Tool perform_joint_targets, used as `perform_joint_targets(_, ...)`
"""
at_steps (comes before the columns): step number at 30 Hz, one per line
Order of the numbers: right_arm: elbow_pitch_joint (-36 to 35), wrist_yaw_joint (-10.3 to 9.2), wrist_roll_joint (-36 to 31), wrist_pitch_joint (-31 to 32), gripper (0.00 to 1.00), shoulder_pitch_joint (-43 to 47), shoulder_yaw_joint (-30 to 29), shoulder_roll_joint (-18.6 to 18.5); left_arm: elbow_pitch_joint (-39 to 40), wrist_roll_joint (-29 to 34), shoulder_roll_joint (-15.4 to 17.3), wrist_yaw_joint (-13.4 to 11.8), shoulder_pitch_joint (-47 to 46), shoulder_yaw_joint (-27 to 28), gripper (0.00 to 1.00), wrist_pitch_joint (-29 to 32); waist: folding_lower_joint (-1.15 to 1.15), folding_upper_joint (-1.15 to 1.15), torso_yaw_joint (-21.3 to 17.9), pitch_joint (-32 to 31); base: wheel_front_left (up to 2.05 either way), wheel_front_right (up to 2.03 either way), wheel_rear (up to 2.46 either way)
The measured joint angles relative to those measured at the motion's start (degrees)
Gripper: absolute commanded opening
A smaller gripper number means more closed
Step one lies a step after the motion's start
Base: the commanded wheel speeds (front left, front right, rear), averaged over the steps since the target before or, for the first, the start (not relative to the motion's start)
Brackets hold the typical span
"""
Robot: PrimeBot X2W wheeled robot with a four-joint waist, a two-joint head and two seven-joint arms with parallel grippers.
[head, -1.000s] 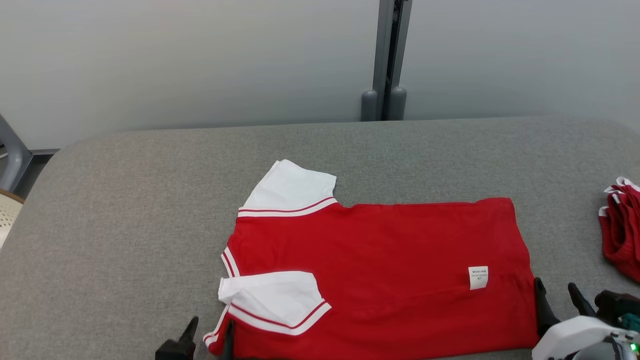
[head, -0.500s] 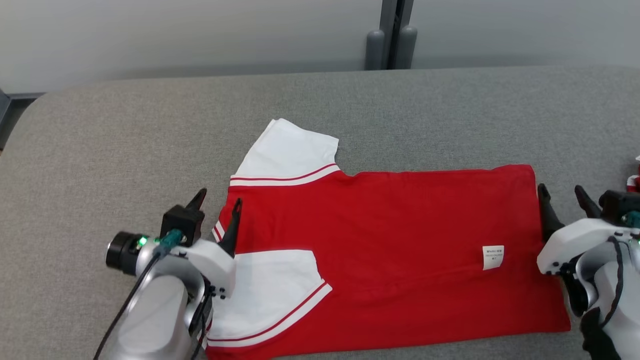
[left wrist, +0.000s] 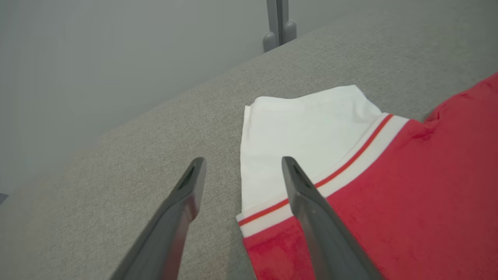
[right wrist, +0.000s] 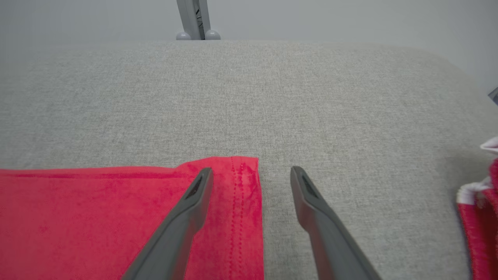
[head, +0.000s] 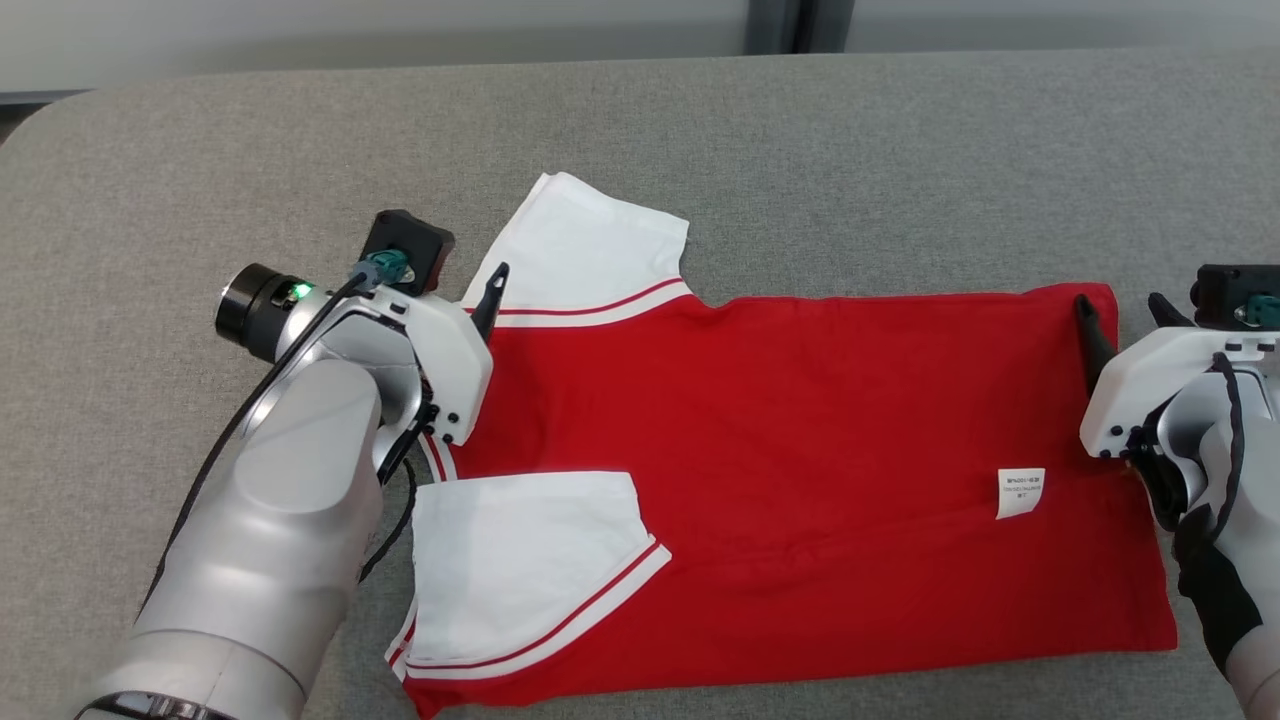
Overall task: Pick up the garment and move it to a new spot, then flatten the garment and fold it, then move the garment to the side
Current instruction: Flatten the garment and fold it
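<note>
Garment (head: 780, 450) lies flat; my left hand (left wrist: 243, 161) and right hand (right wrist: 251, 170), open and empty, sit over its far corners so I can pinch them.

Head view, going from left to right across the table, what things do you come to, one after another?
In order: left gripper → far white sleeve → white label → right gripper. The near sleeve and the red body overlap these, so they are left out.
</note>
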State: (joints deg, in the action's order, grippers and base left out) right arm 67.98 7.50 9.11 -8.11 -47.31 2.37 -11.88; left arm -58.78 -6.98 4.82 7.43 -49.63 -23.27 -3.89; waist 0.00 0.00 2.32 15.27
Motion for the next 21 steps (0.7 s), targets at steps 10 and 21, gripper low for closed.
perform_joint_targets(10,3.0,0.00,2.1,3.9,0.87,-4.4,3.8,0.3,3.2,-15.8,3.8,0.0,-7.9,-17.3,1.00,9.3,0.00,0.00,-0.1,3.1,0.00,0.00,0.00)
perform_joint_targets(21,2.7,0.01,5.6,5.5,0.00,-8.3,8.5,0.6,12.6,-33.2,13.4,0.0,-14.5,-32.3,1.00,18.6,0.00,0.00,-1.4,6.6,0.00,0.00,0.00)
